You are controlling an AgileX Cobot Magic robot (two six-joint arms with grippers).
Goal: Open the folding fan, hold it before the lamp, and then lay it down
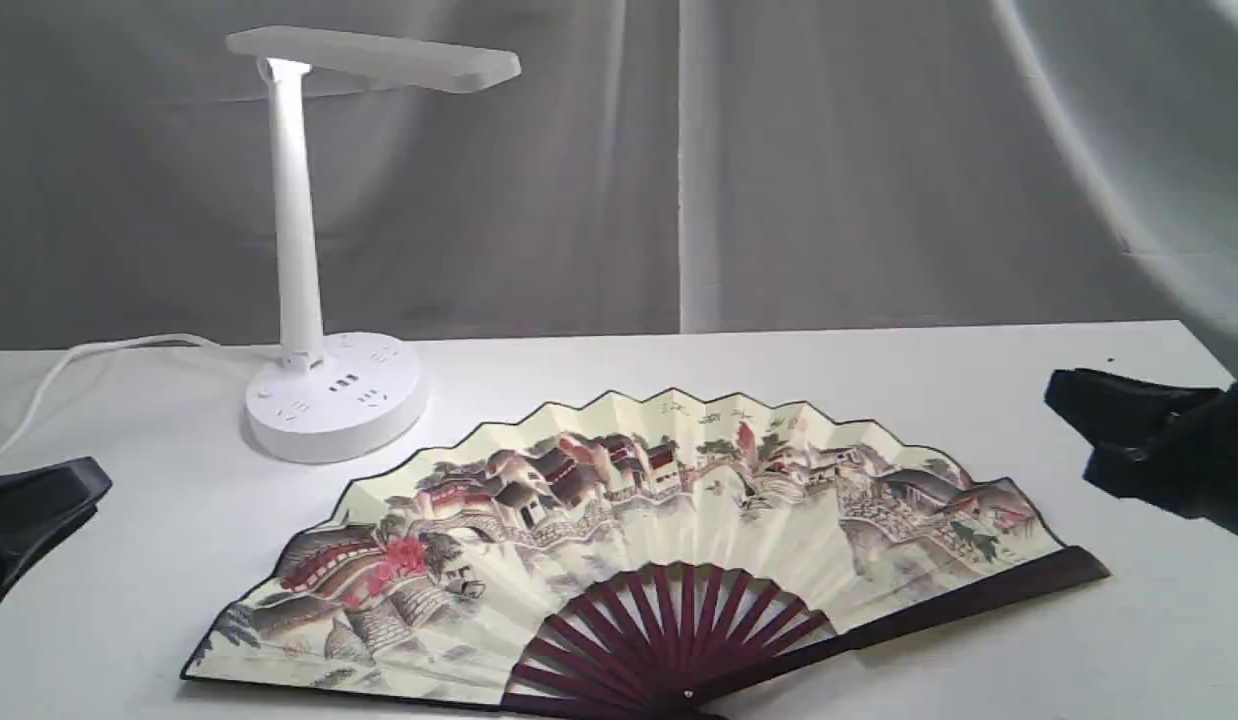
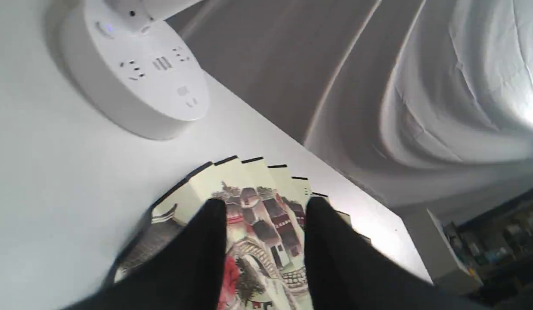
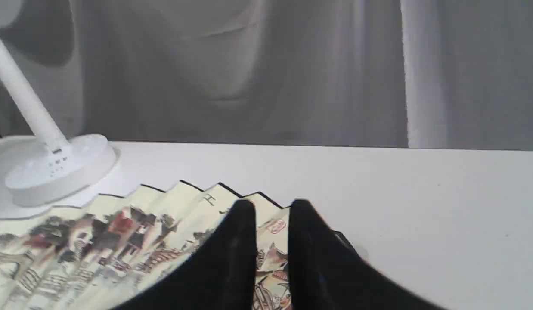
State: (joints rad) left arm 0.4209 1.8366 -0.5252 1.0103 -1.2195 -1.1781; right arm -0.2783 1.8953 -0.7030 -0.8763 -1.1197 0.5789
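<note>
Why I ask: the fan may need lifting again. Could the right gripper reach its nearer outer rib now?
Probably yes: the right gripper hangs nearly closed beside the outer rib of the fan, only bare table between them. The rib lies flat, so gripping may be awkward.

low frontal exterior; wrists overlook folding fan (image 1: 679, 530)
</note>
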